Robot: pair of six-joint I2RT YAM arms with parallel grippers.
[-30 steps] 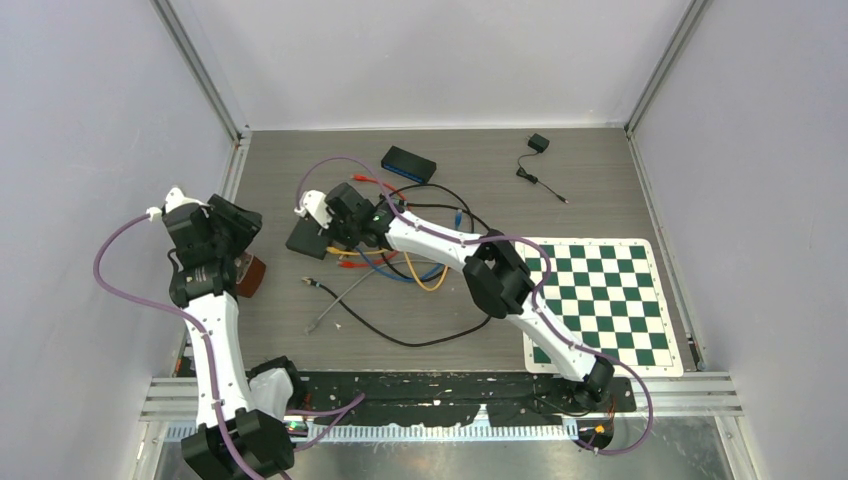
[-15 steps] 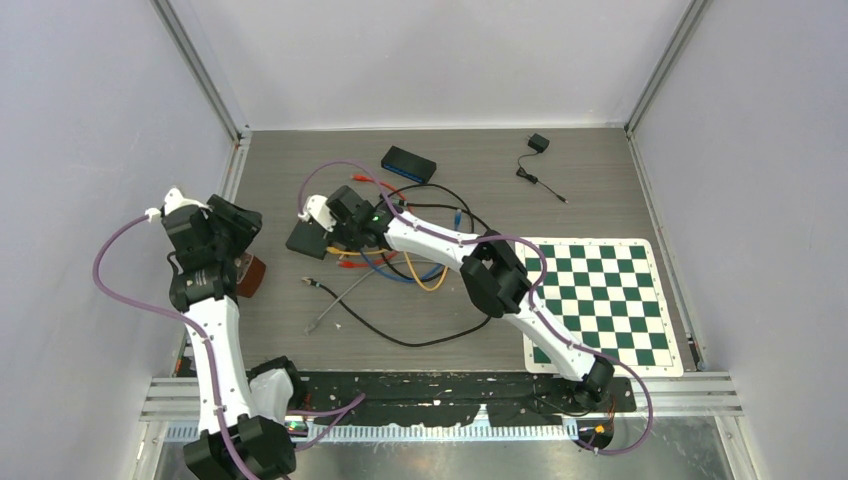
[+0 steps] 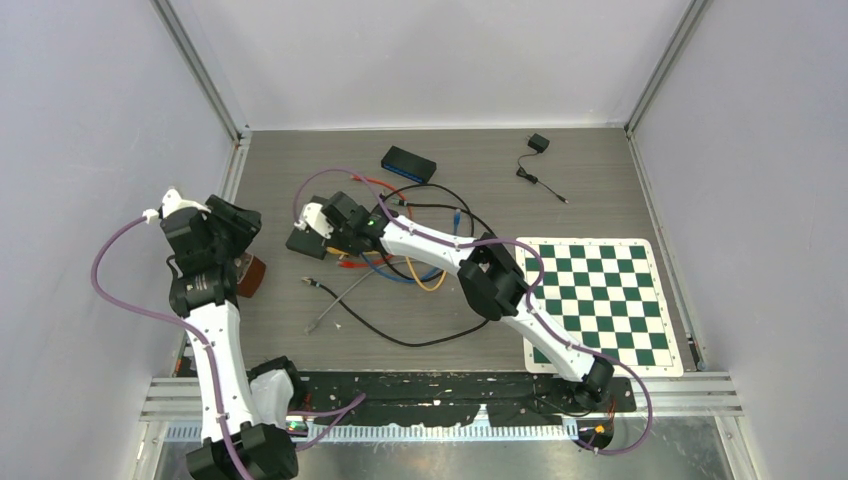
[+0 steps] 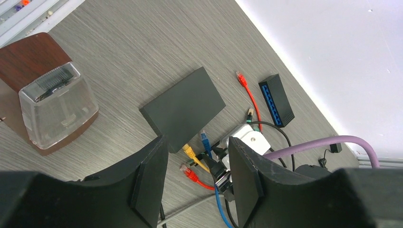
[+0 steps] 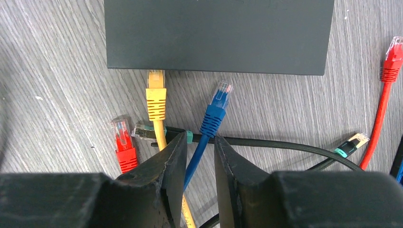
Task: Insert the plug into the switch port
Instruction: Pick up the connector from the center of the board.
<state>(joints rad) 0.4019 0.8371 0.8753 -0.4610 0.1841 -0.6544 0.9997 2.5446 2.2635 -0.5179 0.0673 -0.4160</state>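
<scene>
The left gripper (image 4: 197, 185), jaws spread, frames the dark switch (image 4: 183, 109), the blue plug (image 4: 204, 139) just beside its edge.

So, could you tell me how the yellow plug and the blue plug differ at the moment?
The yellow plug reaches the edge of the black switch; the blue plug stops short of it. Yellow lies straight, blue tilts. The blue plug's cable runs between the right gripper's fingers. Both point toward the switch.

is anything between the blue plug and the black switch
Nothing visible does. Only bare table lies between the blue plug and the black switch. The yellow plug meets the switch's edge beside it, out of the path.
</scene>
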